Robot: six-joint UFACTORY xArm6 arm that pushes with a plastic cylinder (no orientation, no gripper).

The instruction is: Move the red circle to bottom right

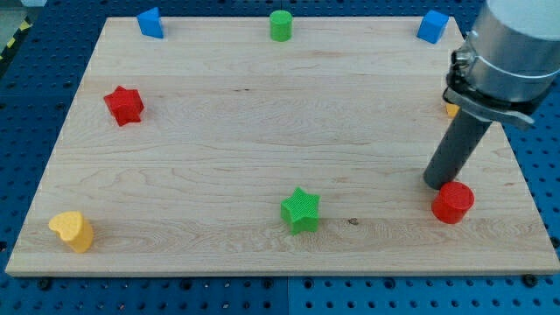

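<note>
The red circle [452,202] lies on the wooden board [219,157] near the view's right edge, toward the bottom. My tip [438,184] stands on the board just up and to the left of the red circle, touching or almost touching its upper left side. The dark rod rises from there toward the view's top right, under the grey arm body.
A green star [301,210] lies at bottom centre. A yellow heart-like block [72,230] is at bottom left, a red star [124,105] at left. Two blue blocks [150,22] [432,26] and a green cylinder [280,25] line the top edge. An orange-yellow block [451,110] peeks from behind the arm.
</note>
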